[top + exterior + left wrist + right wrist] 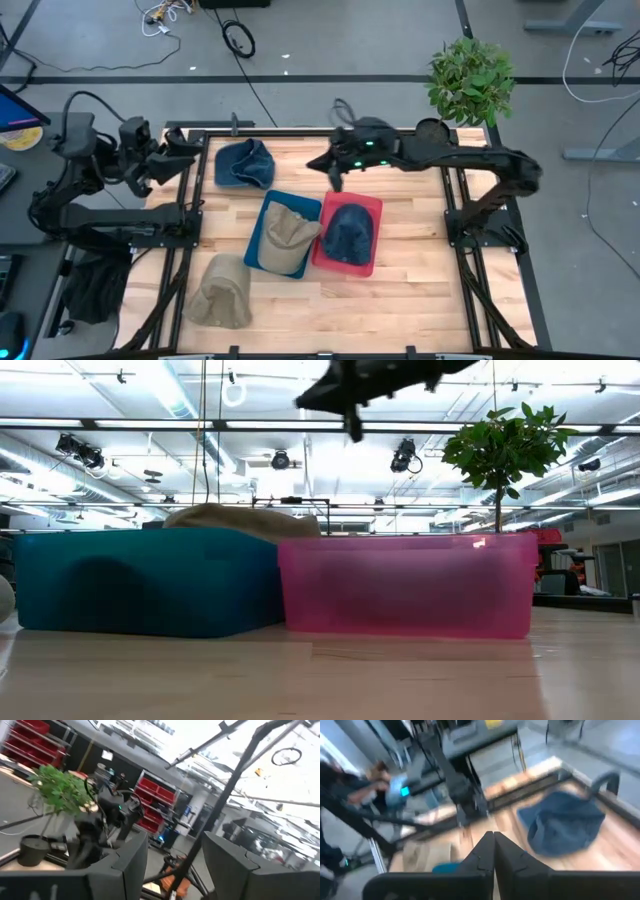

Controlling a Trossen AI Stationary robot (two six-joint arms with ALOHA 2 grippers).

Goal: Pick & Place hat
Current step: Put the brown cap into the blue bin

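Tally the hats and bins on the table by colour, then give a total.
Tan hats: 2, tan hat in the blue bin and loose tan hat
Dark blue hats: 2, blue hat in the pink bin and loose blue hat
Blue bins: 1
Pink bins: 1
Total: 6

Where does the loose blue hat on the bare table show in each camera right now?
High view: blue hat lies at the table's far edge, beyond the teal bin.
Low view: not in it; the bins block it.
Left wrist view: not in it.
Right wrist view: blue hat lies on the wood ahead of the right pincer, whose fingers are shut.
Shared landmark: the teal bin.
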